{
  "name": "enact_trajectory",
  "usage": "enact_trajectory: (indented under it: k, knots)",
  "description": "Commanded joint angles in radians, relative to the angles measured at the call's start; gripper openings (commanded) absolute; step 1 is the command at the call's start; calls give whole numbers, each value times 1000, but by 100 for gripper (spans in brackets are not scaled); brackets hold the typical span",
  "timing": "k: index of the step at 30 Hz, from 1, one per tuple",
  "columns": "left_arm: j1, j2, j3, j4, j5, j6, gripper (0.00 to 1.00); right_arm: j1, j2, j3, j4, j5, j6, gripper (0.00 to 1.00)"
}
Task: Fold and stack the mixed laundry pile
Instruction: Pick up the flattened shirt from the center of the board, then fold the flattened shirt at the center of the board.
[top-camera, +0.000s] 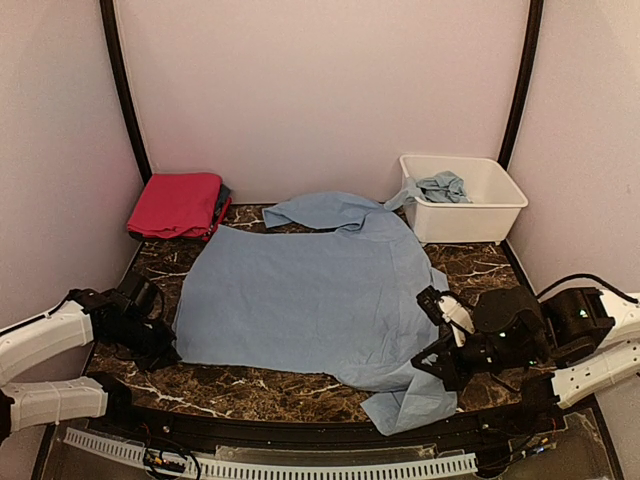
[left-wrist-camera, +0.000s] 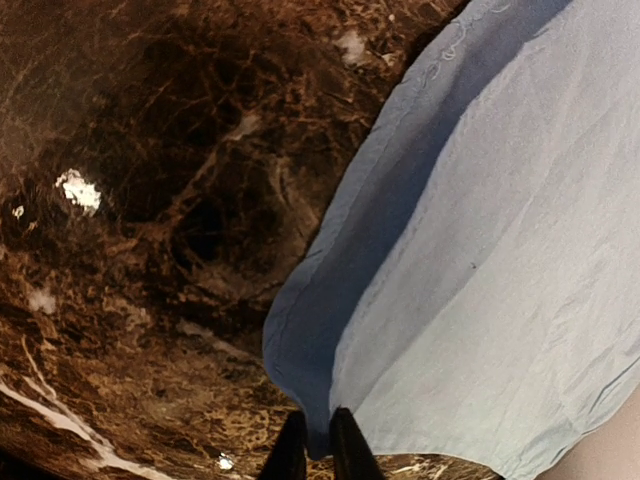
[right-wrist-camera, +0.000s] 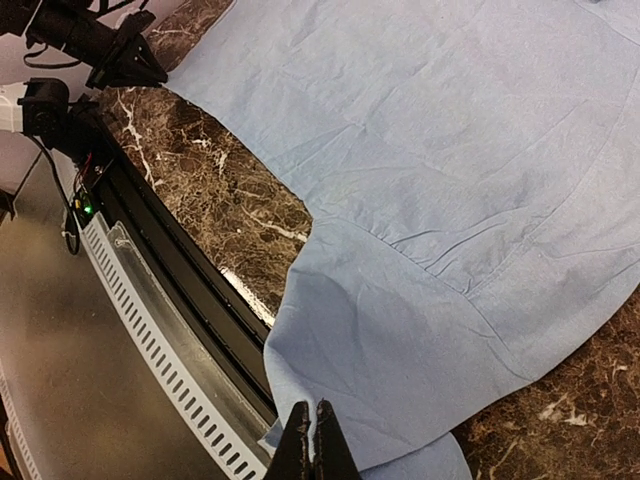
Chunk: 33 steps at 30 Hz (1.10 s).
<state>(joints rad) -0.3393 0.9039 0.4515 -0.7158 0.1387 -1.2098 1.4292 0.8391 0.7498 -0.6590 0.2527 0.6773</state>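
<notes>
We are finding the left gripper (left-wrist-camera: 318, 455) jaws pinching the shirt (top-camera: 300, 290) corner, presumably for folding. The right gripper (right-wrist-camera: 312, 448) jaws are sitting together at its sleeve.

place: robot lab cell | cues: blank walls (top-camera: 320, 90), marble tabletop (top-camera: 285, 390), left arm (top-camera: 45, 335), right arm (top-camera: 610, 350)

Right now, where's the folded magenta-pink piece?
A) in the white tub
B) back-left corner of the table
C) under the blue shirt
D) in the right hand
B: the magenta-pink piece lies folded in plain view at the back-left corner of the table, beside the pale blue shirt and across the table from the white tub.
</notes>
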Motion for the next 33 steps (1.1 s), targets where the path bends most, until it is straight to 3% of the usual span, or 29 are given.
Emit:
enact_trajectory:
  k: [1, 8, 13, 19, 23, 27, 33]
  knots:
    - [3, -18, -40, -3, 17, -21, 4, 5, -54, -7, -16, 34, 41, 0]
    - [-5, -119, -27, -143, 17, -14, 0, 5, -117, -30, -53, 39, 93, 0]
    - [-34, -270, -22, -140, 14, 5, 0, 4, -154, -25, -81, 68, 117, 0]
    - [-41, -223, -27, -144, 17, -1, 0, 5, -206, -11, -121, 104, 136, 0]
    - [-41, -216, 112, -87, -62, 64, 0, -5, -194, 36, -165, 202, 112, 0]
    - [-41, -62, 211, -23, -113, 136, 0, -118, -153, 83, -161, 241, 39, 0]
    - [-41, 129, 266, 121, -126, 182, 0, -370, -59, 123, -14, 139, -178, 0]
